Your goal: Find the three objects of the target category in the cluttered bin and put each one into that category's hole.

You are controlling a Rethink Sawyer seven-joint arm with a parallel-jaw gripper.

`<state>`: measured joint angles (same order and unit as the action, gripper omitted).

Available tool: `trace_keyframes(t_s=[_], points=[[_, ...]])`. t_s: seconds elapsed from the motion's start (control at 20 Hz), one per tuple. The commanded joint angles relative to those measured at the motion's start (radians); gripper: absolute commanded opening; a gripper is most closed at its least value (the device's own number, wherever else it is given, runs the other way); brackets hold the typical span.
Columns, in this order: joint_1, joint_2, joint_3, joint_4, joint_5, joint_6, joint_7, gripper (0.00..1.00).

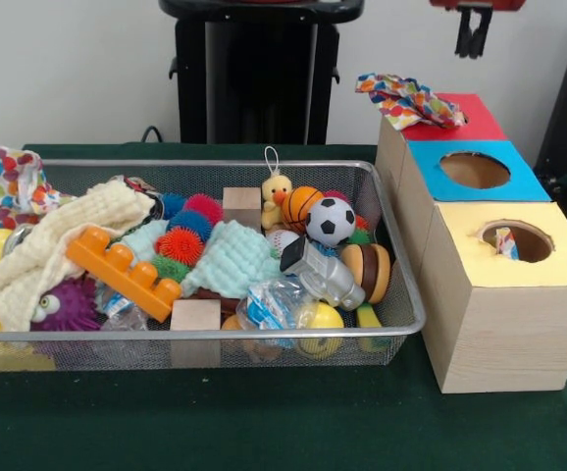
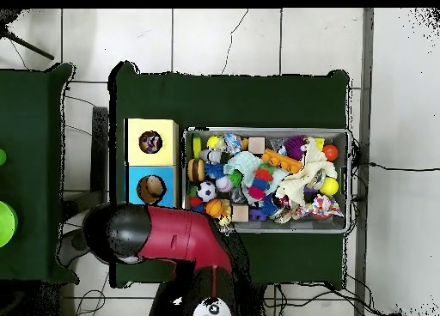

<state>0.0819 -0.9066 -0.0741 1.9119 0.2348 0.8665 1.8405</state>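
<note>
Cut off by the front view's top edge: gripper [image 1: 474, 31], dark fingers and part of the red body showing, state not readable. Buried under the red arm [image 2: 172, 235] in the overhead view: the red-topped box, and the bin's [image 2: 348, 179] near corner. Half hidden under a spotted cloth [image 1: 408, 100]: red box top [image 1: 472, 116], hole not visible. Inside the yellow box's hole [image 1: 518, 239]: a small item, too small to name. Cut by the left edge: bin corner, cloth scrap [image 1: 17, 182].
</note>
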Motion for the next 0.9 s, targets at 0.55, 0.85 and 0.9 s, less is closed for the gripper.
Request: trace_keyframes(t_s=[0.55, 0.85, 0.9], points=[[-0.047, -0.029, 0.022, -0.032, -0.057, 0.081, 0.077, 0.0], [-0.126, -0.041, 0.037, 0.046, -0.098, -0.011, -0.064, 0.0], [-0.148, -0.047, 0.046, 0.063, -0.101, -0.025, -0.096, 0.0]])
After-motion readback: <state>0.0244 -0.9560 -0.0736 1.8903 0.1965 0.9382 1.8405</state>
